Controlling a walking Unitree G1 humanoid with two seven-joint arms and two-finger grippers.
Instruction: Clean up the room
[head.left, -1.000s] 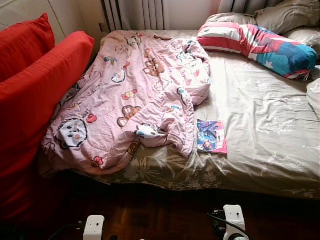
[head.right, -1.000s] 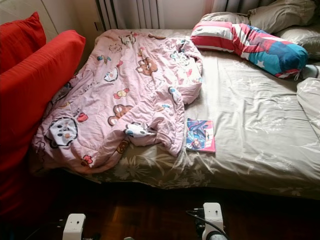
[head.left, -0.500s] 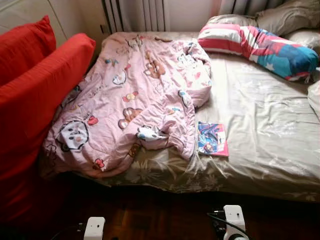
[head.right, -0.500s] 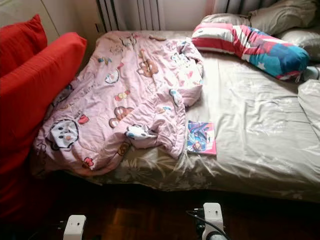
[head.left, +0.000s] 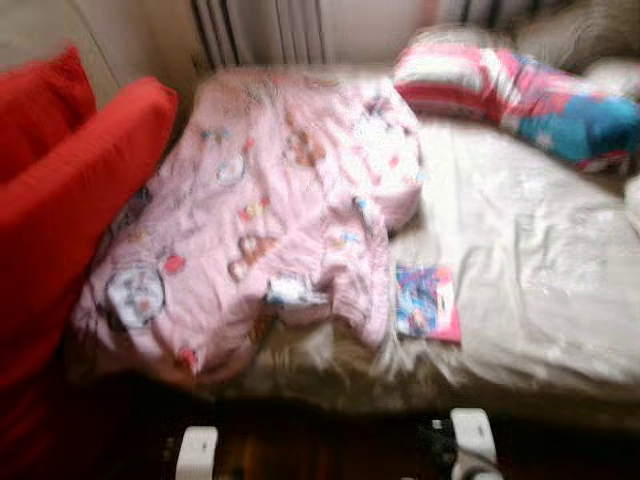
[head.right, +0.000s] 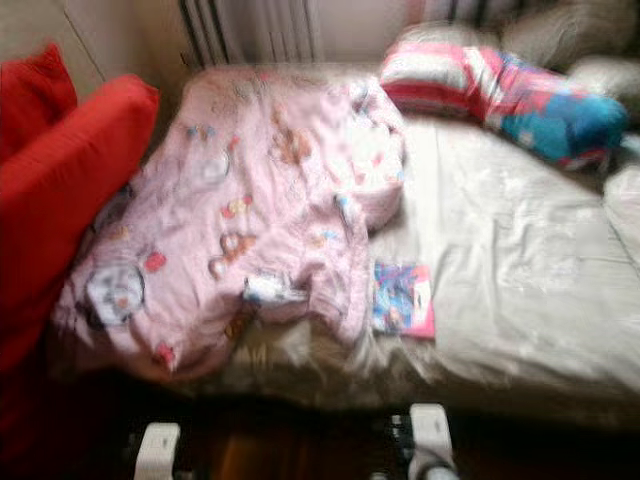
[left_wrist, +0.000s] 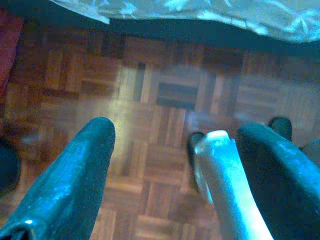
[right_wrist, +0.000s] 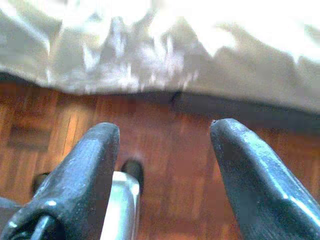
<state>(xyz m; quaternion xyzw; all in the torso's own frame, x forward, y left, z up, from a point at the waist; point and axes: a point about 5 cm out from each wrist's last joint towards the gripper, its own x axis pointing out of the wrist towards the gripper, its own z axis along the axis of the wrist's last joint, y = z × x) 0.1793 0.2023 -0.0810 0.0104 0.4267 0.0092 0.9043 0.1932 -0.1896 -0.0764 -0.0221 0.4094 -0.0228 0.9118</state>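
we see a rumpled pink blanket (head.left: 270, 200) on the bed (head.left: 540, 270), a magazine (head.left: 428, 300) just beside it; our left claw (left_wrist: 175, 145) and right claw (right_wrist: 162, 150) hang apart above the wooden floor (left_wrist: 150, 100).

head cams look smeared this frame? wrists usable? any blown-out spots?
Left eye and right eye views: motion-blurred throughout; pink quilt prints and book cover unreadable. Left wrist view: soft, glare patch on parquet floor. Right wrist view: bed sheet overexposed, right claw fairly sharp.
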